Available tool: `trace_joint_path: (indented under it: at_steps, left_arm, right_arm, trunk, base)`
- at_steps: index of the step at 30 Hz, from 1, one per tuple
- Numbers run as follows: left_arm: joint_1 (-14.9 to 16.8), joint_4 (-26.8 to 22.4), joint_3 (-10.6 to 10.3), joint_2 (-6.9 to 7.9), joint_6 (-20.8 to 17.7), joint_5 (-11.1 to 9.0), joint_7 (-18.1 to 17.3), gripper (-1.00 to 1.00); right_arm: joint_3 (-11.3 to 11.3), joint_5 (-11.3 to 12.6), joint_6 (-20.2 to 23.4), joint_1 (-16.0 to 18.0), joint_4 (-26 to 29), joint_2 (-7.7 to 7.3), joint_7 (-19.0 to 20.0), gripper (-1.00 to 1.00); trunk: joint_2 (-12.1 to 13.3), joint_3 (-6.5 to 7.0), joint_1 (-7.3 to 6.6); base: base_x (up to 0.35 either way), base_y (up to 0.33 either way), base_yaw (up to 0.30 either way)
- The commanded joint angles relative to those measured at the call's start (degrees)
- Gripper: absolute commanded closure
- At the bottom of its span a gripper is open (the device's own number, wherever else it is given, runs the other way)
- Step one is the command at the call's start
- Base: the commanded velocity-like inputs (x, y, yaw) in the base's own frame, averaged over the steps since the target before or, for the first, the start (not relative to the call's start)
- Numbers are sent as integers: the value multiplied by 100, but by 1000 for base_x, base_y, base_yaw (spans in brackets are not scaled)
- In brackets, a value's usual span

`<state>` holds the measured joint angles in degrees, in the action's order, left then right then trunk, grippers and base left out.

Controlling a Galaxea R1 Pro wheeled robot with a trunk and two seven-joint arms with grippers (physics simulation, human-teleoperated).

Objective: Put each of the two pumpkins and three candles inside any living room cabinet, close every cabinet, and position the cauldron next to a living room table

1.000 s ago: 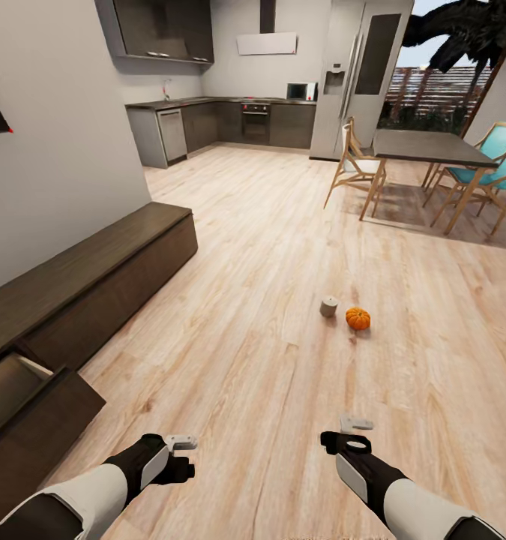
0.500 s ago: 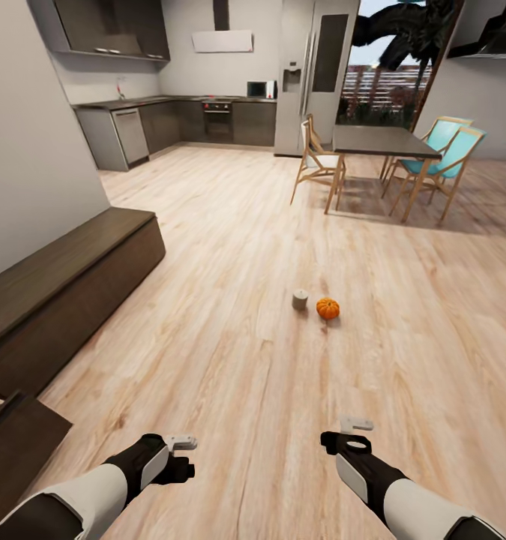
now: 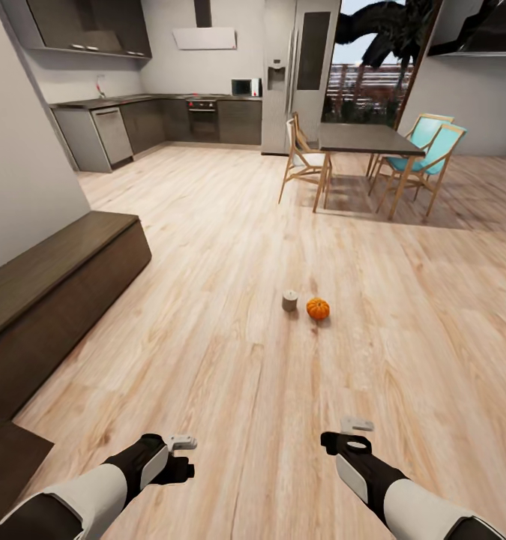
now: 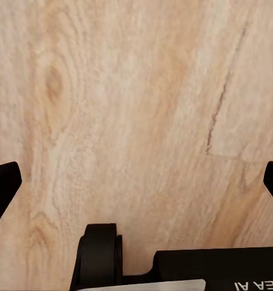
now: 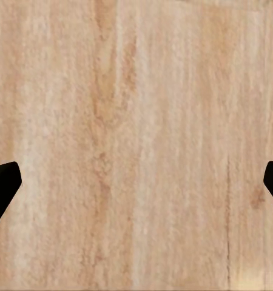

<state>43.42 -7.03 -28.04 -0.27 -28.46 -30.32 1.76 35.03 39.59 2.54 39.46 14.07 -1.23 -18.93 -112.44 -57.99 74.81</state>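
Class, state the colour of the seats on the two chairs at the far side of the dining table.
Turquoise seats on pale wooden frames, seen best in the head view.

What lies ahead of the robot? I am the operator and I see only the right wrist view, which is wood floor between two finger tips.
Observer: In the head view, a pumpkin sits on the floor ahead.
Operator: Is something beside it?
Observer: Yes, one candle stands close at its left, upright.
Operator: Where is the cabinet?
Observer: The cabinet runs along the wall at the left; a drawer front stands open near its close end.
Operator: Is the left gripper holding anything?
Observer: No, the left gripper is open over bare floor.
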Motion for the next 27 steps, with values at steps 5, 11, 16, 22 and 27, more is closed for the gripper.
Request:
trace_joint_path:
  at_steps: [5,11,16,22,27]
  left_arm:
    - [0,0,0,0,3,8,0,-100]
    - [0,0,0,-1,5,13,0,-100]
    - [0,0,0,0,7,17,0,-100]
    - [0,0,0,0,8,18,0,-100]
    - [0,0,-5,38,8,18,0,-100]
  right_arm:
    - [2,-4,-15,-112,-4,0,16,-100]
    - [4,-6,-21,-123,-1,0,21,-100]
    - [4,-20,-25,-126,34,0,27,-100]
    - [4,-22,-25,-129,54,0,58,-100]
    - [4,-22,-25,-128,41,0,65,-100]
  trunk:
    - [0,0,0]
    - [0,0,0]
    - [0,0,0]
    - [0,0,0]
    - [0,0,0]
  base:
    - [322,0,0]
    - [326,0,0]
    - [326,0,0]
    - [326,0,0]
    - [326,0,0]
